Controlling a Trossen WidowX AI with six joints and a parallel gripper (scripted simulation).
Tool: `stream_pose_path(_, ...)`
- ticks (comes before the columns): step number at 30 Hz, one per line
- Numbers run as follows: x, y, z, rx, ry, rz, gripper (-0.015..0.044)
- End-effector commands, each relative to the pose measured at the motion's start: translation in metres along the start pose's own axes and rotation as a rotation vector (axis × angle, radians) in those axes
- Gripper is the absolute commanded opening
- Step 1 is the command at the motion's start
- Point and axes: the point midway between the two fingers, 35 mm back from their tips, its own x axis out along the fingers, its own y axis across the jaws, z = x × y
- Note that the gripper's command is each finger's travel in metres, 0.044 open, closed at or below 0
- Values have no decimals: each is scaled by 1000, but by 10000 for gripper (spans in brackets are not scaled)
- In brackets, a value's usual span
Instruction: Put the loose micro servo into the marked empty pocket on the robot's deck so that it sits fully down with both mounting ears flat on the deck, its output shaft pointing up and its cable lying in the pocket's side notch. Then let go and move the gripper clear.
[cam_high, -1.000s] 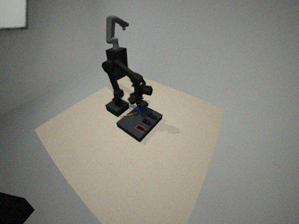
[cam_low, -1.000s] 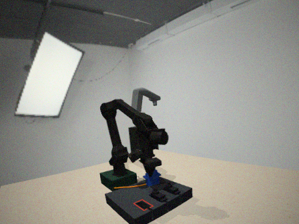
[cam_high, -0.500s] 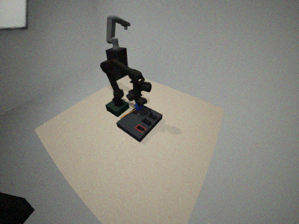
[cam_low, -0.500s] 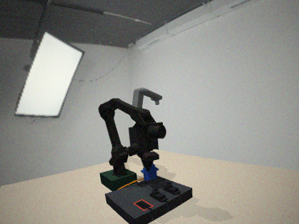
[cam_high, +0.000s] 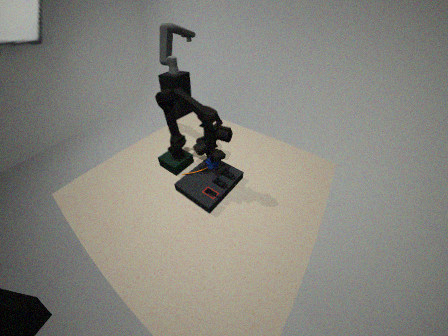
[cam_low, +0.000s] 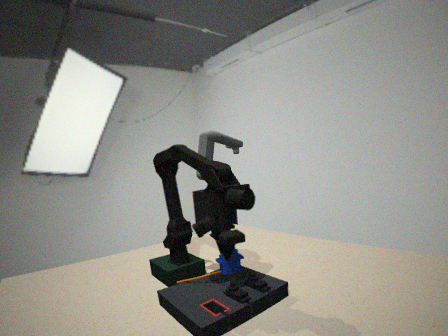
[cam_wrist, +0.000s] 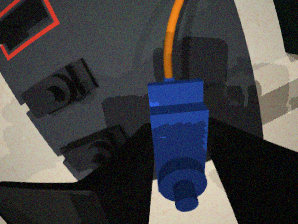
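Note:
The blue micro servo (cam_high: 212, 163) (cam_low: 230, 264) (cam_wrist: 179, 135) is between the fingers of my gripper (cam_wrist: 177, 127), which is shut on its sides. It is over the back part of the dark deck (cam_high: 191, 184) (cam_low: 181, 298) (cam_wrist: 125, 25); I cannot tell whether its underside touches the deck. In the exterior view it looks roughly upright. Its output shaft (cam_wrist: 186, 196) shows low in the wrist view. The orange cable (cam_high: 195, 171) (cam_low: 197, 277) (cam_wrist: 170, 55) runs from its far end. The red-outlined pocket (cam_high: 210, 192) (cam_low: 215, 307) (cam_wrist: 25, 25) is empty, near the deck's front.
Two dark servos sit in the deck, one (cam_high: 220, 182) (cam_low: 237, 291) (cam_wrist: 60, 92) nearer the marked pocket, the other (cam_high: 228, 173) (cam_low: 258, 282) (cam_wrist: 97, 150) nearer the held servo. The arm's green base block (cam_high: 175, 162) (cam_low: 175, 270) stands behind the deck.

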Motion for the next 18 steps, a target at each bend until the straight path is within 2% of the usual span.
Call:
stream_pose_path(1, -1, 5, 6, 0, 1, 6, 0)
stream_pose_path(18, -2, 26, 70, 0, -6, 8, 0)
